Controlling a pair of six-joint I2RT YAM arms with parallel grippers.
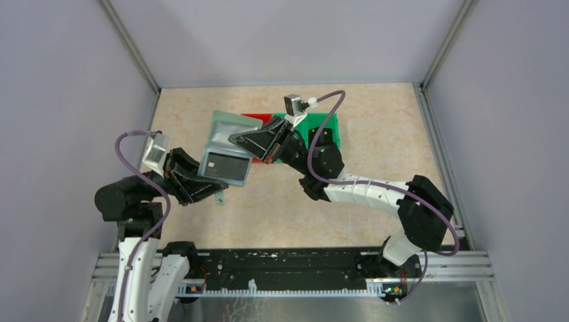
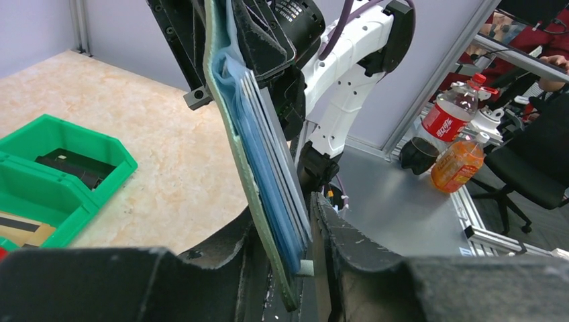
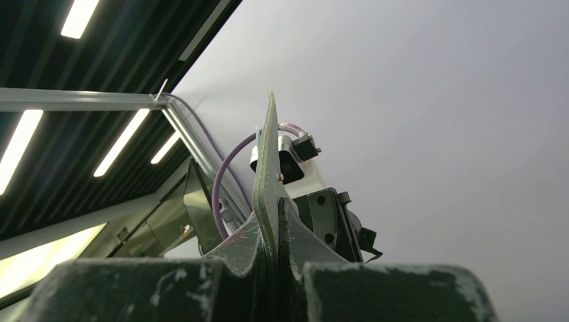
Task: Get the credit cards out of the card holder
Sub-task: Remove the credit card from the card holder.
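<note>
The card holder (image 1: 228, 131) hangs open in the air over the left half of the bench (image 1: 376, 121), about midway between the near and far edges, held by the right hand. The left hand (image 1: 204, 176) is closing on its lower edge, and the right hand (image 1: 243, 142) is clamped shut on a thin flap at its right side. From above, one dark credit card (image 1: 225, 165) sits in the lower pocket.

The only writing is white lettering on the red label of a cola bottle (image 2: 449, 114) and a small white print on a motor housing (image 2: 292, 12). Both show only in the left wrist view and are too small to read. An orange drink bottle (image 2: 456, 161) stands just beside the cola bottle, off the bench.

The left wrist view shows the holder edge-on, with pale blue pocket layers stacked inside the grey-green cover. It also shows dark items lying in the green bin (image 2: 100, 151).

From above, that bin is next to a red bin (image 1: 258, 119) by the middle of the far edge, both partly behind the holder and right arm.

The right wrist view looks upward: the flap's edge rises between its fingers (image 3: 235, 261) against the wall and the other arm, with ceiling strip lights (image 3: 124, 141) off to the left.
</note>
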